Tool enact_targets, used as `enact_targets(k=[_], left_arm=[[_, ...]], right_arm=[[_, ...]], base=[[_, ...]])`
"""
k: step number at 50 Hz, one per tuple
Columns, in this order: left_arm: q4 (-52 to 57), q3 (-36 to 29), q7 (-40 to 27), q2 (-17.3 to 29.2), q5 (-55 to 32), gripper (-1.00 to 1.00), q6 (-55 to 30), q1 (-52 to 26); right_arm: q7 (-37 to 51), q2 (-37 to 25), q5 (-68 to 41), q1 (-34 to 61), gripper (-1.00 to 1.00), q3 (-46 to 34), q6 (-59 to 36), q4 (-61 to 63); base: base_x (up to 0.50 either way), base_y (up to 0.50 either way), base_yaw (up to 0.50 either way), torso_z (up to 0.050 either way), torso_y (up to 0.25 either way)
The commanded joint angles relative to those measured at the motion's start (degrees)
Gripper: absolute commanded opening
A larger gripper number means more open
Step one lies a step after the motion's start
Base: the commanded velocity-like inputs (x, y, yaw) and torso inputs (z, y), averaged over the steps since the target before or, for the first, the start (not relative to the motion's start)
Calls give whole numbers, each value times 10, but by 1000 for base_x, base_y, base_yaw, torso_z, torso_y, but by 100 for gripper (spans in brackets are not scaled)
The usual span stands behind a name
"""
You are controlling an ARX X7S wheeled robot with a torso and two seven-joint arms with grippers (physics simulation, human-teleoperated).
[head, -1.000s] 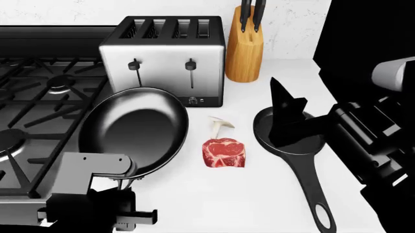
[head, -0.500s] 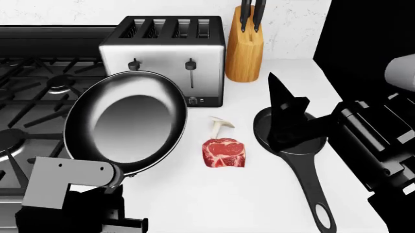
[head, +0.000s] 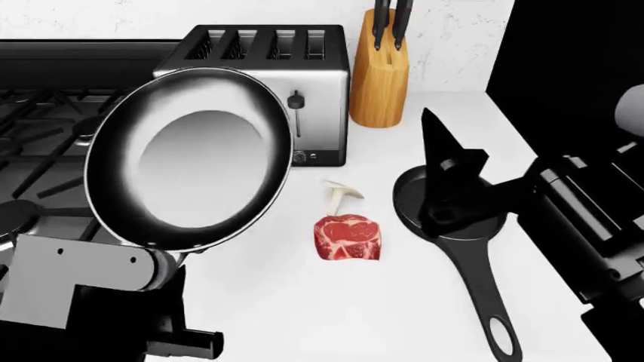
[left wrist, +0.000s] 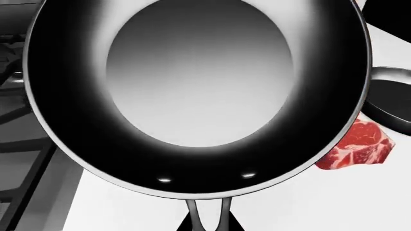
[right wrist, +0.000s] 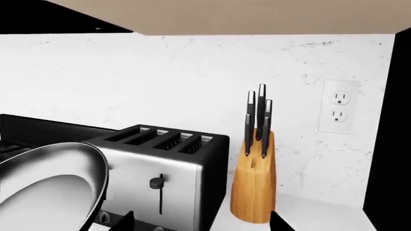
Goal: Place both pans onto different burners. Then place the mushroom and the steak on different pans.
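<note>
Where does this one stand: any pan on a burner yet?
Nothing is placed yet. In hand: the left hand holds the large pan by its handle, raised near the stove. The small pan sits on the counter under the right hand. The steak and mushroom lie on the counter.

From my head view, my left arm (head: 86, 283) at the lower left is a pale grey boxy link with small dark screw dots atop black blocky housing, while my right arm (head: 584, 219) is ribbed black, ending in a pointed black tool (head: 448, 188).
</note>
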State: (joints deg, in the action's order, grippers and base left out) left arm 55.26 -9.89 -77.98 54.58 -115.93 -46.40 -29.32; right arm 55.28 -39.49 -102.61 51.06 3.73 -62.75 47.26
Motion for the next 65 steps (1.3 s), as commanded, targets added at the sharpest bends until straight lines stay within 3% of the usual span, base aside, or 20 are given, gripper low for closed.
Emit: enact_targets(k=[1, 14, 21, 29, 44, 65], left_arm=[[-2, 26, 34, -2, 18, -100, -10, -57], [-35, 23, 71, -22, 42, -100, -26, -126], [-76, 7, 100, -59, 73, -100, -36, -169], [-108, -13, 127, -100, 130, -100, -51, -216], [-147, -12, 180, -135, 204, -100, -41, -223], [-172, -14, 221, -146, 244, -100, -32, -216]], right_arm=[[32, -18, -22, 8, 100, -13, 2, 1], [121, -62, -135, -2, 100, -42, 45, -7], [198, -94, -237, -14, 100, -57, 111, 10], [225, -119, -266, -54, 100, -56, 130, 26], [143, -92, -151, -181, 100, -16, 82, -19], [62, -67, -45, -230, 100, -31, 41, -98]], base=[[0, 0, 0, 0, 0], [0, 0, 0, 0, 1], [0, 0, 0, 0, 1], [0, 0, 0, 1, 1], [0, 0, 0, 0, 1], [0, 0, 0, 0, 1]])
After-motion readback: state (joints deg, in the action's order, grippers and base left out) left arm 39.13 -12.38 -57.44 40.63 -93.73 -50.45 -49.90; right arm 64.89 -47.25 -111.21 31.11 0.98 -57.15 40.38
